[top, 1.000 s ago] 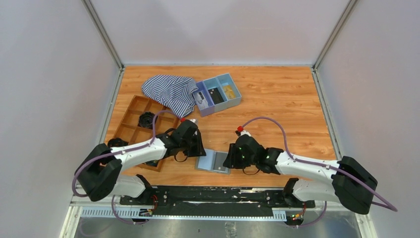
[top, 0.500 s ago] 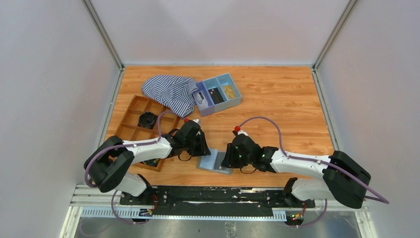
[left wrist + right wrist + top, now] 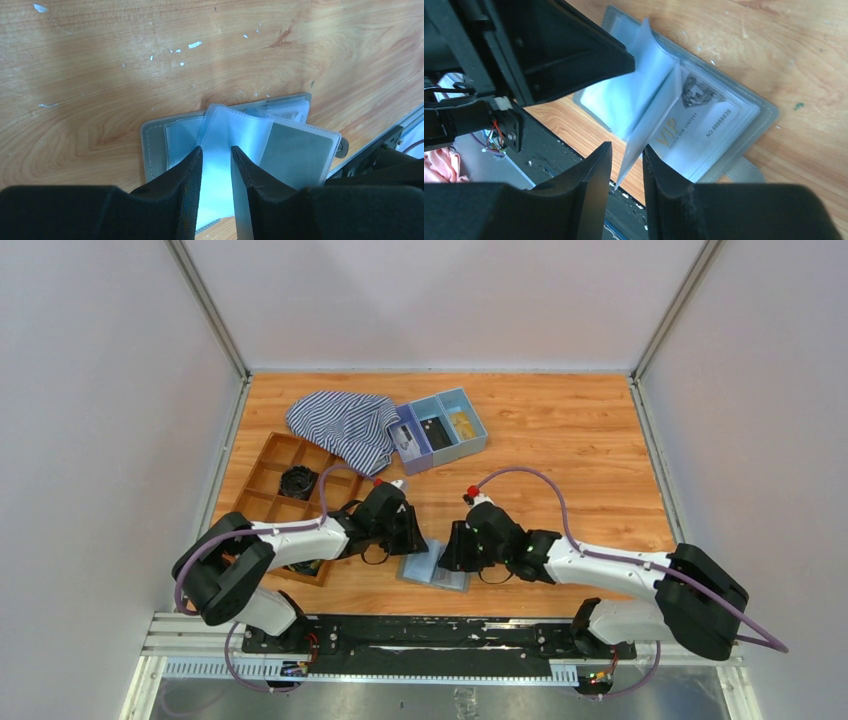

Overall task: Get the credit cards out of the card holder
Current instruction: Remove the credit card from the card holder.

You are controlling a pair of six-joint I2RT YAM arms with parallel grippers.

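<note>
At the near edge your card holder (image 3: 428,569) lies open, left gripper (image 3: 216,159) and right gripper (image 3: 627,159) slightly parted astride its sleeves (image 3: 235,131), cards (image 3: 698,127) not yet out

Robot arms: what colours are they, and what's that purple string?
The left arm and right arm have white tubes between chunky black joints. Their jaws are black wedges. A purple cable loops along each, with a red plug on top.

Overhead camera looks down on the table (image 3: 560,440); both wrist cameras closely share the card holder (image 3: 154,150).
</note>
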